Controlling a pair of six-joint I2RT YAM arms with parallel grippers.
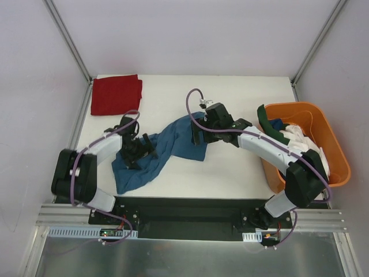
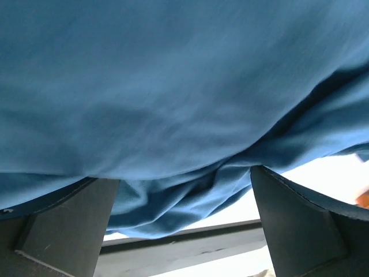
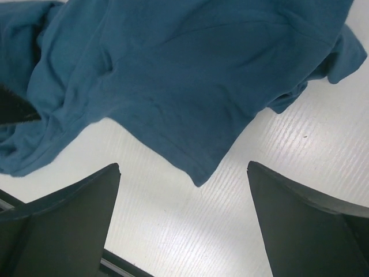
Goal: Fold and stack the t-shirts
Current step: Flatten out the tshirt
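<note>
Both spread wide, the left gripper (image 1: pixel 144 151) and right gripper (image 1: pixel 199 136) sit over a soft, rumpled teal-blue t-shirt (image 1: pixel 169 144).

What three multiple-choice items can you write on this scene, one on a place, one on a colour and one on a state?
1. Where does the folded red t-shirt lie on the table?
A. At the near right corner
B. At the far left corner
C. In the middle, under both arms

2. What colour is the loose t-shirt between the two arms?
A. White
B. Yellow
C. Teal-blue

3. How do the right arm's jaws stand?
A. Open, with nothing between them
B. Shut on the teal-blue t-shirt
C. Shut on the red t-shirt

Answers:
1 B: the top view shows it flat at the far left corner, apart from both arms.
2 C: the teal-blue t-shirt shows this colour in all three views.
3 A: the right wrist view shows them wide apart, with only bare table between them and the shirt's hem beyond.
</note>
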